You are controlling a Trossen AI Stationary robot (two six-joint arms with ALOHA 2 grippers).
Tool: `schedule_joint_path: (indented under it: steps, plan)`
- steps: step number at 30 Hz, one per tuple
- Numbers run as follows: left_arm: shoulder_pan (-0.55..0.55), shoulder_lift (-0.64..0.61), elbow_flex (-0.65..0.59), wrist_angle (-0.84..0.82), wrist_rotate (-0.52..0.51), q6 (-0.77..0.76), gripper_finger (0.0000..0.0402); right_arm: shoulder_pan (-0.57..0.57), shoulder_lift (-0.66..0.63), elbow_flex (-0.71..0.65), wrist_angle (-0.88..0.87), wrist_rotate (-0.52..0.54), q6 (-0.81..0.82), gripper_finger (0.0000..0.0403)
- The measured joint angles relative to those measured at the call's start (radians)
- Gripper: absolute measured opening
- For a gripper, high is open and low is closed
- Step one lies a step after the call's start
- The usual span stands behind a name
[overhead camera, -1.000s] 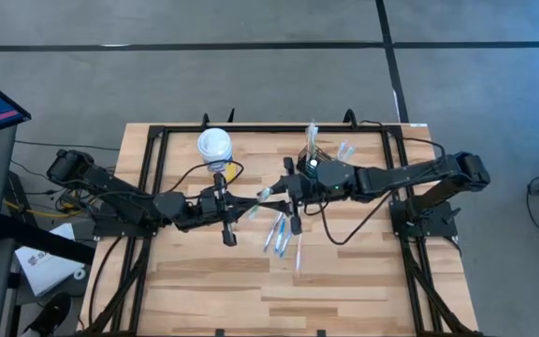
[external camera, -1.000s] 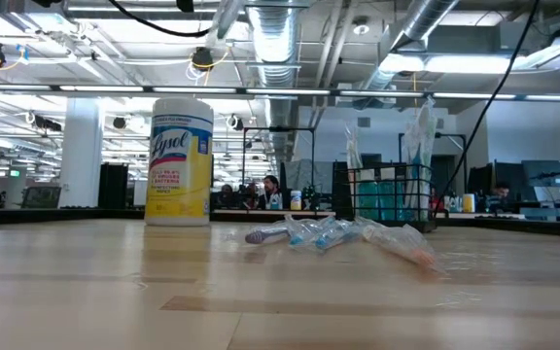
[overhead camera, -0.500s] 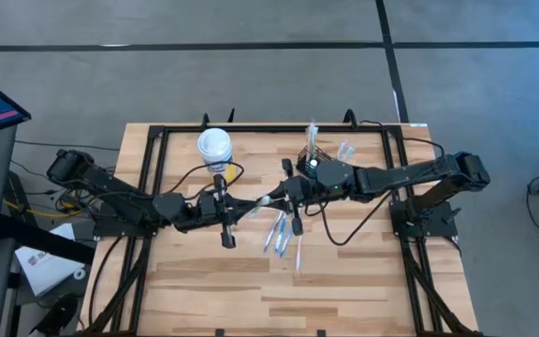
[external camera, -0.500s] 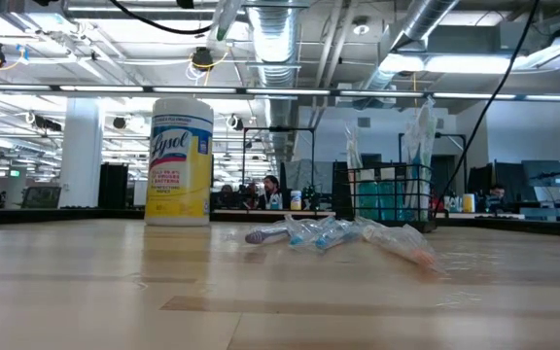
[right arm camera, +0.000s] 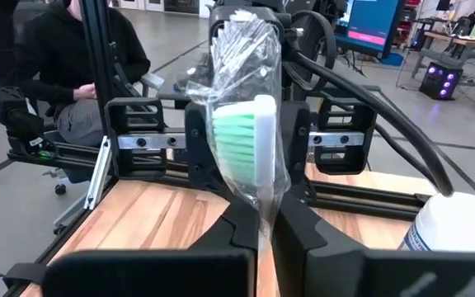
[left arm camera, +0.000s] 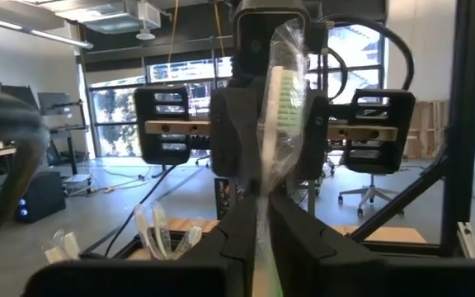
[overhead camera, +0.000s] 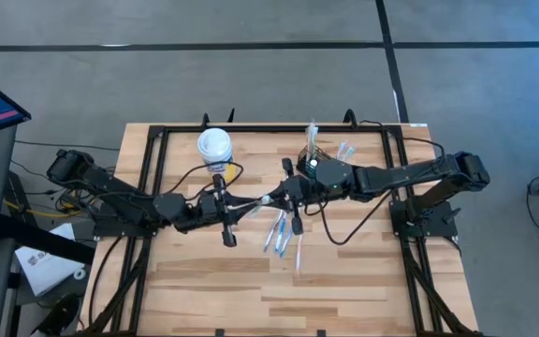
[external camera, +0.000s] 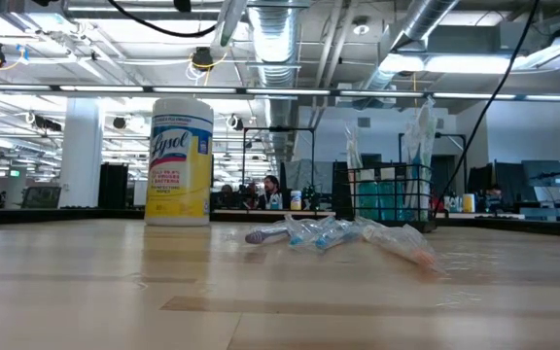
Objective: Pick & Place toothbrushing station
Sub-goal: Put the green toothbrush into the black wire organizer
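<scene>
A toothbrush in a clear wrapper, with green bristles, hangs above the table's middle between my two grippers. My left gripper reaches in from the left and my right gripper from the right. The right one is shut on the toothbrush; the left one is starting to open. The toothbrushing station, a black wire-mesh caddy, stands on its base at the far middle of the table with wrapped brushes upright in it. Neither gripper shows in the low view. My left gripper still has the toothbrush's handle between its two fingers, coming about level from the table's left. The brush runs on past the fingertips, its head in front of the other gripper, clear of the table. My right gripper pinches the wrapped brush just below its head between its two fingers, coming about level from the table's right. The bristled head stands out past the fingertips, facing this wrist's camera. The wrapper's loose end sticks out beyond it.
Several loose wrapped toothbrushes lie on the table under the right gripper, also seen in the low view. A yellow canister with a white lid stands at the far left of centre. A black frame rims the table.
My right gripper has shut on the toothbrush that my left gripper held out. The brush's free end has shifted a little between the grippers. Both arms have kept their places.
</scene>
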Motion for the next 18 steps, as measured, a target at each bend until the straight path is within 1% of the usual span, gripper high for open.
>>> schedule_joint_path:
  steps: [7, 10, 13, 18]
  plan:
    - [0.000, 0.000, 0.000, -0.037, -0.084, 0.000, 0.0083, -0.012, -0.009, 0.000, -0.030, -0.001, 0.019, 0.0004]
    - [0.001, 0.000, 0.000, -0.042, -0.091, 0.007, 0.0102, -0.016, -0.013, 0.001, -0.045, 0.000, 0.027, 0.0004]
    - [0.000, 0.000, 0.000, -0.047, -0.097, 0.042, 0.0115, -0.018, -0.012, 0.001, -0.061, 0.021, 0.027, 0.0004]
    - [0.000, 0.000, 0.000, -0.075, -0.133, 0.044, 0.0122, -0.035, -0.012, 0.001, -0.084, 0.026, 0.038, 0.0001]
